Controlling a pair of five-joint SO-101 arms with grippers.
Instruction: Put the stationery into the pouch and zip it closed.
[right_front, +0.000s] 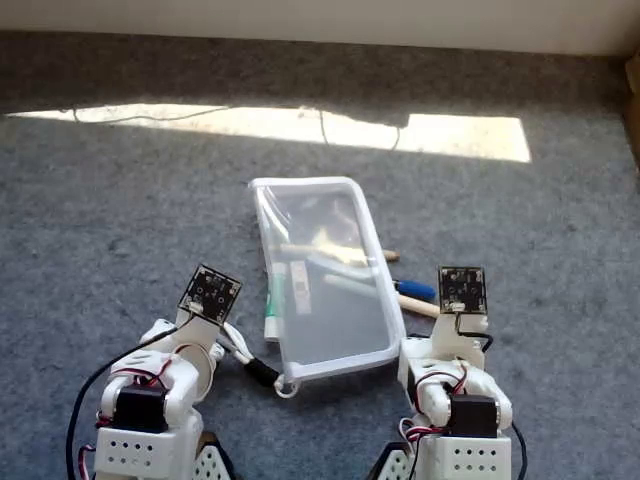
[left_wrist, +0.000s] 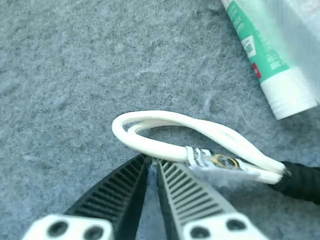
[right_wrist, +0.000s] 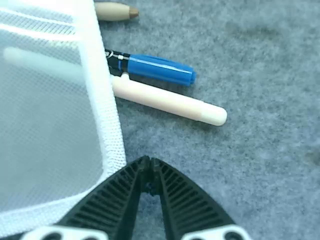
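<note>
A translucent white pouch (right_front: 330, 310) lies flat mid-carpet. A blue pen (right_wrist: 155, 67), a cream pen (right_wrist: 170, 102) and a brown-tipped stick (right_wrist: 115, 10) poke out from its side edge (right_wrist: 102, 100); whether they are inside or beneath it I cannot tell. A green and white tube (left_wrist: 265, 55) lies at the opposite side. The pouch's white cord loop (left_wrist: 165, 132) with a black sleeve (left_wrist: 302, 182) trails from its near corner. My left gripper (left_wrist: 150, 162) is shut, tips touching the loop. My right gripper (right_wrist: 149, 164) is shut on nothing, beside the pouch's near corner.
Grey carpet (right_front: 120, 220) covers the whole work area, with a sunlit strip (right_front: 300, 125) and a thin cable (right_front: 322, 125) at the far side. Both arm bases (right_front: 150, 430) (right_front: 455, 430) stand at the near edge.
</note>
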